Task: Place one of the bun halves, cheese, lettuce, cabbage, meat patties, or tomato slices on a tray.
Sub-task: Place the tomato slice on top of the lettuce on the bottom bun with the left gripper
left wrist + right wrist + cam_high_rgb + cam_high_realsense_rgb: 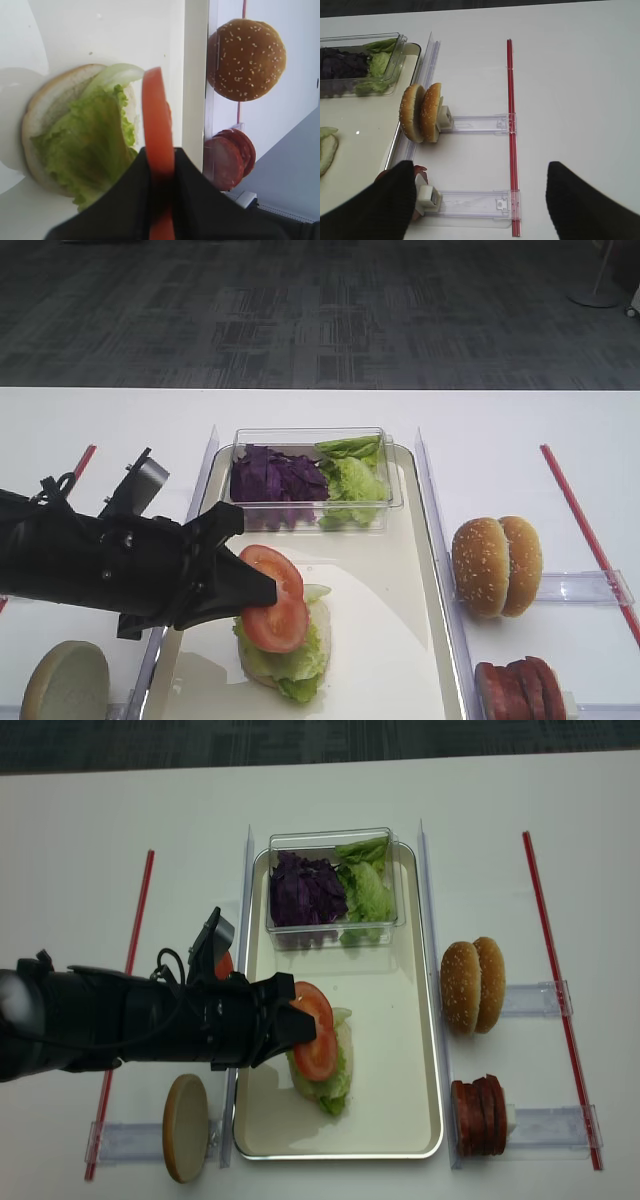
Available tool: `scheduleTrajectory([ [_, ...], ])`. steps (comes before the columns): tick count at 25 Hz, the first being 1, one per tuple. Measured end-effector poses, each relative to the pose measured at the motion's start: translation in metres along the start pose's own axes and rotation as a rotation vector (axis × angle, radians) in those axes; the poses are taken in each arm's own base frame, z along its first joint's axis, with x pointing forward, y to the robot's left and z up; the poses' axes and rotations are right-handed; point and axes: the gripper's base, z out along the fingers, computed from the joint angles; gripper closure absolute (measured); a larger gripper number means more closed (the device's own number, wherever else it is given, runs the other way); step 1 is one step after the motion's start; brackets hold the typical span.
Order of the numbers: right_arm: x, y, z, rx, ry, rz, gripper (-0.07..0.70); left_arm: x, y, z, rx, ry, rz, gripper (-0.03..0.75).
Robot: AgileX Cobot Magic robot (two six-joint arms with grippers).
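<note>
The left end effector [262,592] was closed tight on a tomato slice [274,598], holding it just above the lettuce [290,665] and bun half [37,107] on the tray [400,640], so next it likely needed to lower and let go

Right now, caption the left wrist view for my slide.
Left gripper holds a tomato slice edge-on above the lettuce on a bun half.

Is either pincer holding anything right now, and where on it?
The left pincer pinches a tomato slice by one edge, held on edge above the lettuce and bun. The right pincer is open, holding nothing.
</note>
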Motion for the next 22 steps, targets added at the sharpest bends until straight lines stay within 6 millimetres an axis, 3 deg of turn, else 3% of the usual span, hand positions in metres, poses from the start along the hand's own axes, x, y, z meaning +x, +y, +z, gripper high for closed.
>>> scheduleTrajectory([
  [22,0.0000,0.0000,0.0000,0.000,0.000,0.000,0.071,-0.0007,0.0000,0.0000,0.000,-0.007,-0.006,0.659],
])
